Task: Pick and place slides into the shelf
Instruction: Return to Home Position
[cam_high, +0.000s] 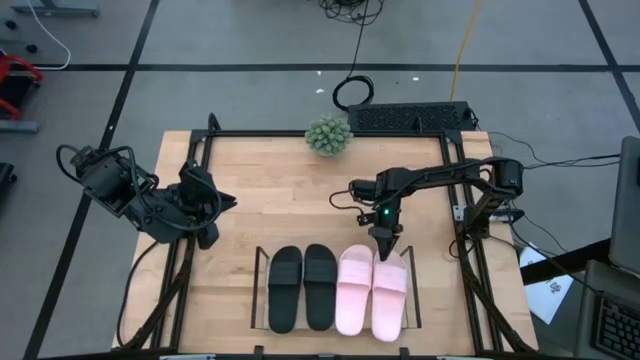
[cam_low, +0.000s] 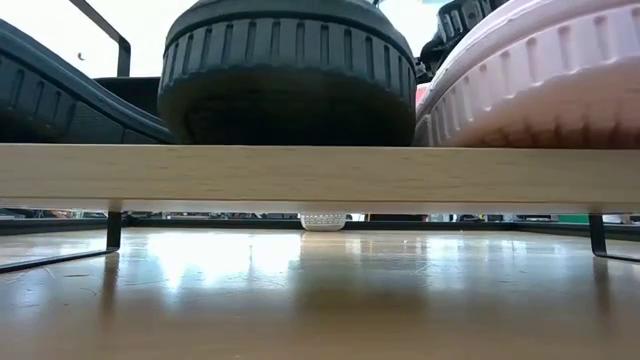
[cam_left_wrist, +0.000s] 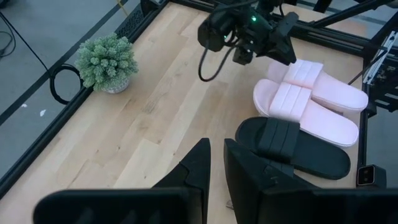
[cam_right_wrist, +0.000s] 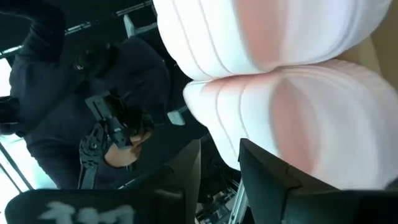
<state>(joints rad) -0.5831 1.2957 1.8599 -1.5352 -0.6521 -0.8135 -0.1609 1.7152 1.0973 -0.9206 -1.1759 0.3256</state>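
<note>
All four slides lie side by side on the low shelf (cam_high: 254, 300) near the table's near edge: the black pair (cam_high: 302, 287) on the left, the pink pair (cam_high: 372, 291) on the right. In the low view their ends, black (cam_low: 290, 75) and pink (cam_low: 540, 80), rest on the shelf's wooden board (cam_low: 320, 178). My right gripper (cam_high: 386, 248) is open and points nearly level at the far end of the right pink slide (cam_high: 390, 290). Both pink slides show in the right part of the right wrist view (cam_right_wrist: 292, 112). My left gripper (cam_left_wrist: 216, 158) waits by the table's left edge (cam_high: 212, 203), its fingers a narrow gap apart. My right gripper stands open just over the far end (cam_left_wrist: 303, 70) of the right pink slide. I cannot tell whether a finger touches it. The slide lies flat on the shelf beside its mate.
A small potted plant (cam_high: 328, 135) stands at the table's far edge, with a black box (cam_high: 410, 117) behind it. Black frame rails (cam_high: 470, 250) run along both sides of the table. Bare wood lies between the shelf and the plant. A person in dark clothes (cam_right_wrist: 93, 112) shows beyond the table.
</note>
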